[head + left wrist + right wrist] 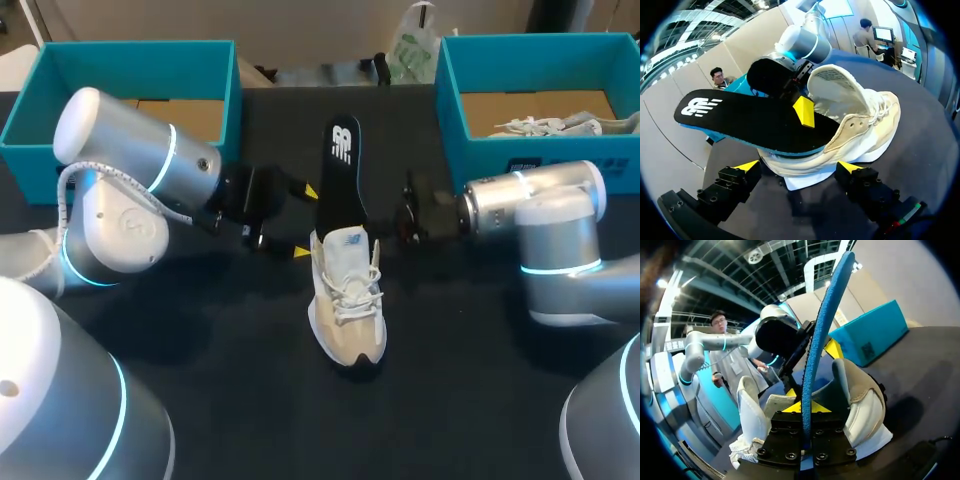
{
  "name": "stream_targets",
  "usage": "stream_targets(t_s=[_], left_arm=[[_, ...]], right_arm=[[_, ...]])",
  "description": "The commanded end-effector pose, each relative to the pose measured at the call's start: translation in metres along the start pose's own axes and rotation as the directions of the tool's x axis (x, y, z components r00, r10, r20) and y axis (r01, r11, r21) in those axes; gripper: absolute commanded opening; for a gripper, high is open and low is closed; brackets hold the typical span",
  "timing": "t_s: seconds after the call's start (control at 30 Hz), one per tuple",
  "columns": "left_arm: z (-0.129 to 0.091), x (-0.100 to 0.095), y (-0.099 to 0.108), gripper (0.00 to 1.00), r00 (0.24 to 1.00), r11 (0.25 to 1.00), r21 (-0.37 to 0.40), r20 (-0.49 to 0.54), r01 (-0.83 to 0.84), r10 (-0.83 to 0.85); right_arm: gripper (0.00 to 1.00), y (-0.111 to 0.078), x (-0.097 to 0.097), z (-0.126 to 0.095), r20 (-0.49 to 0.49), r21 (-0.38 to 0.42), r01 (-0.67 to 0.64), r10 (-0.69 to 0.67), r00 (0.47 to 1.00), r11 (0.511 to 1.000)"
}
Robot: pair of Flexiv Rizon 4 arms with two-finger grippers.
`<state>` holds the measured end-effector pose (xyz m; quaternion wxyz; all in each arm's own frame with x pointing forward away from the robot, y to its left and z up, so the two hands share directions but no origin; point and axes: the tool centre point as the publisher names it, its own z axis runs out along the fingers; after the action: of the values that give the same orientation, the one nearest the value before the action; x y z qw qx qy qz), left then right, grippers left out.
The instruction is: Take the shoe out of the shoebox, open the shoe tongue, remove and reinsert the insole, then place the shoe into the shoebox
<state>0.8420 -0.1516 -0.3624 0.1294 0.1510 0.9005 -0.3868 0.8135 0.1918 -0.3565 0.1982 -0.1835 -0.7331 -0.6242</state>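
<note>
1. Shoe [347, 290] upright on table [215, 350], insole [340, 170] sticking out the collar.
2. R gripper [802, 407] pinching insole; L gripper [305, 221] open beside heel.
3. Insole prob light, floppy: grip near heel end. Shoe soft, brace the heel.

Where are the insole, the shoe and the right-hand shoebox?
insole [342, 170]: head view, on its black top face, below the logo.
shoe [348, 335]: head view, on the toe.
right-hand shoebox [490, 152]: head view, on its teal front wall.
</note>
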Motion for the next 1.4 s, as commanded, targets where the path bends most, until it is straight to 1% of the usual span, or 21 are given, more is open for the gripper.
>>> stream_targets(t_s=[0.03,0.23,0.43,0.6,0.67,0.73,0.77,0.8,0.83,0.93,1.07,1.13,1.3,1.4], left_arm=[[0.001,0.0,-0.001,1.0,1.0,1.0,-0.003,0.0,0.0,0.0],[0.001,0.0,-0.001,1.0,1.0,1.0,-0.003,0.0,0.0,0.0],[0.001,0.0,-0.001,1.0,1.0,1.0,-0.003,0.0,0.0,0.0],[0.001,0.0,-0.001,1.0,1.0,1.0,-0.003,0.0,0.0,0.0],[0.001,0.0,-0.001,1.0,1.0,1.0,-0.003,0.0,0.0,0.0],[0.001,0.0,-0.001,1.0,1.0,1.0,-0.003,0.0,0.0,0.0],[0.001,0.0,-0.001,1.0,1.0,1.0,-0.003,0.0,0.0,0.0],[0.001,0.0,-0.001,1.0,1.0,1.0,-0.003,0.0,0.0,0.0],[0.001,0.0,-0.001,1.0,1.0,1.0,-0.003,0.0,0.0,0.0],[0.001,0.0,-0.001,1.0,1.0,1.0,-0.003,0.0,0.0,0.0],[0.001,0.0,-0.001,1.0,1.0,1.0,-0.003,0.0,0.0,0.0],[0.001,0.0,-0.001,1.0,1.0,1.0,-0.003,0.0,0.0,0.0],[0.001,0.0,-0.001,1.0,1.0,1.0,-0.003,0.0,0.0,0.0],[0.001,0.0,-0.001,1.0,1.0,1.0,-0.003,0.0,0.0,0.0]], right_arm=[[0.0,-0.006,0.002,-0.001,0.002,-0.007,-0.001,0.001,1.0,1.0],[0.0,-0.007,0.003,-0.002,0.006,0.025,-0.022,0.022,1.0,0.999],[0.0,-0.011,0.004,-0.002,0.002,0.016,-0.027,0.027,1.0,1.0],[0.0,0.001,0.003,-0.002,0.008,0.018,0.006,-0.006,1.0,1.0],[0.17,0.005,0.002,-0.002,0.006,0.015,0.02,-0.02,1.0,1.0],[0.24,0.007,0.002,-0.002,0.006,0.016,0.026,-0.026,1.0,1.0],[0.29,0.008,0.002,-0.002,0.009,0.014,0.033,-0.034,0.999,0.999],[0.31,0.009,0.002,-0.002,0.008,0.001,0.046,-0.046,0.999,0.999],[0.27,0.011,0.003,-0.002,0.008,-0.004,0.052,-0.052,0.999,0.999],[0.26,0.015,0.004,-0.001,0.011,-0.003,0.063,-0.063,0.998,0.998],[0.28,0.019,0.004,-0.001,0.013,-0.004,0.076,-0.076,0.997,0.997],[0.27,0.022,0.003,-0.001,0.015,-0.002,0.084,-0.084,0.996,0.996],[0.3,0.028,-0.001,-0.002,0.024,-0.002,0.107,-0.107,0.994,0.994],[0.29,0.033,-0.005,-0.001,0.022,0.006,0.116,-0.116,0.993,0.993]])
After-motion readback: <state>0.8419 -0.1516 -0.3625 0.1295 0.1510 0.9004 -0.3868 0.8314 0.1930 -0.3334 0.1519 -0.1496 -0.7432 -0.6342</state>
